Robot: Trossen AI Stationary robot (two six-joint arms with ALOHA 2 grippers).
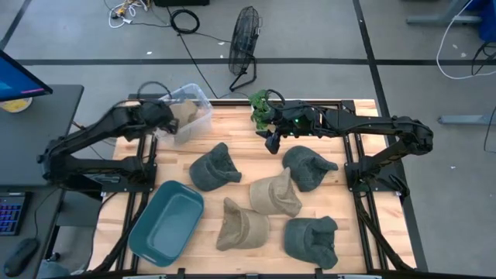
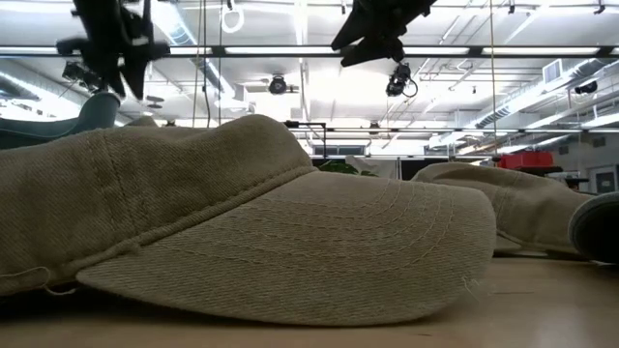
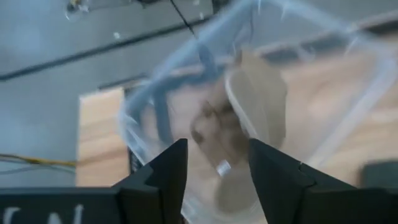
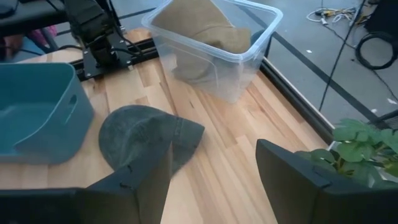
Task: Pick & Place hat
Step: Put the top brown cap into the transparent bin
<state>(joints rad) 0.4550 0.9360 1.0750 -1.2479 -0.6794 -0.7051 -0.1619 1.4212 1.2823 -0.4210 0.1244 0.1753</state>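
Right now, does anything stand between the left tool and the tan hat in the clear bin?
Nothing visible does. The left tool hangs open right above the tan hat, which already lies inside the clear bin.

The light wooden slatted table (image 1: 232, 128) carried a clear plastic bin (image 1: 195, 108) at its far left corner and a small green leafy plant (image 1: 260, 108) at the middle of the far edge. A teal plastic tub (image 1: 167, 221) lay tilted at the near left corner. Five denim caps lay across the middle and right: a grey-green cap (image 1: 213, 167), another grey-green cap (image 1: 306, 167), a tan cap (image 1: 275, 194), a second tan cap (image 1: 242, 226) and a third grey-green cap (image 1: 311, 240) near the front edge.
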